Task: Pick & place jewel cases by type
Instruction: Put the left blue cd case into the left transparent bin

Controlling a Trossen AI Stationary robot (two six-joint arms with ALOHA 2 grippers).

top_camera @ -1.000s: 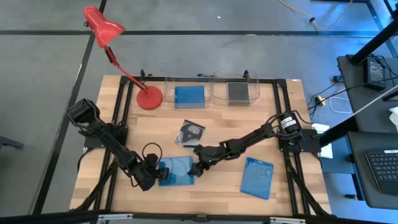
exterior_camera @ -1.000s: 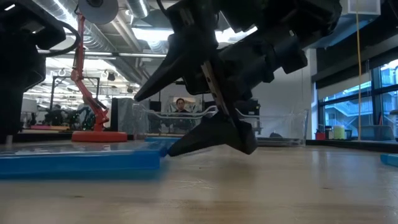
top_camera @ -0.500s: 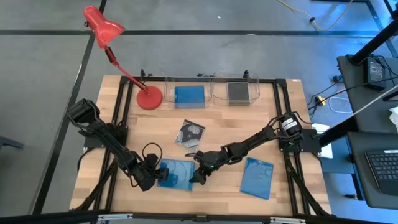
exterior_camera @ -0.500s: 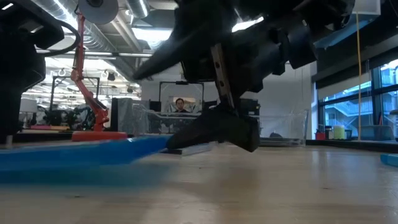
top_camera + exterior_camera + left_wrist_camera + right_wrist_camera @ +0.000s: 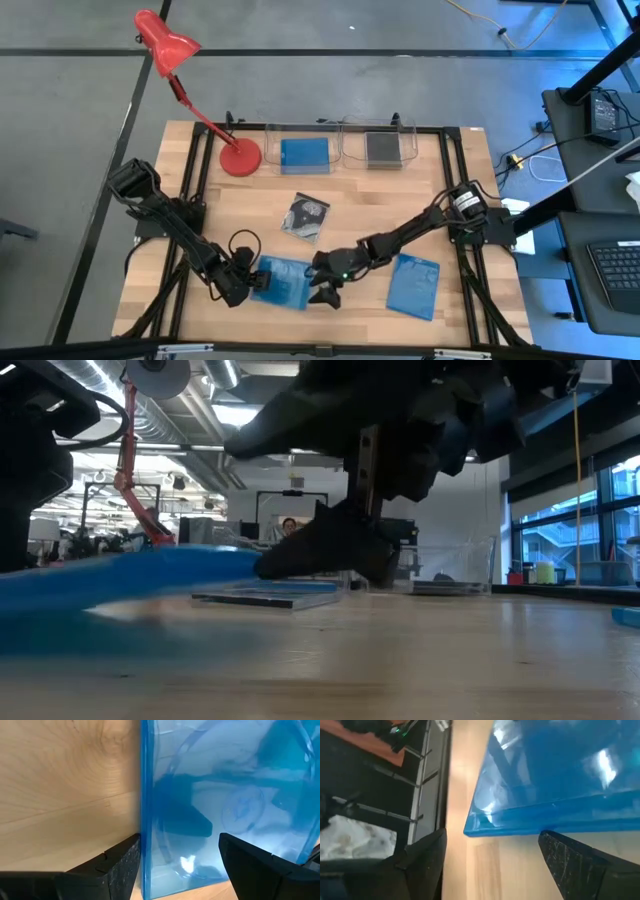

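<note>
A blue jewel case (image 5: 283,283) lies near the table's near edge between both grippers, tilted, with its right edge (image 5: 245,560) raised and its left end low. My left gripper (image 5: 243,284) stands open at the case's left end (image 5: 177,855). My right gripper (image 5: 322,290) is open at the case's right edge (image 5: 492,850). A second blue case (image 5: 413,285) lies flat to the right. A clear case with a dark insert (image 5: 305,215) lies flat mid-table. My left gripper points down at the blue case's left end. One fingertip (image 5: 132,847) lies against the case's long side edge (image 5: 142,835). The other finger (image 5: 250,865) shows in front of the case's face; whether it touches, I cannot tell. My right gripper comes low from the table's right at the case's right edge (image 5: 550,817). One fingertip (image 5: 547,840) sits just under that edge. The edge stands raised off the table while the case's left end stays low.
Two clear trays (image 5: 340,150) stand at the far edge, one with a blue case (image 5: 305,155), one with a dark case (image 5: 383,148). A red desk lamp's base (image 5: 240,158) stands left of them. Bare wood lies between the clear case and the trays.
My right gripper has moved toward the near edge, along the blue case's right edge. The case's right edge has risen off the table, so the case now tilts, while its left end by my left gripper has stayed low.
</note>
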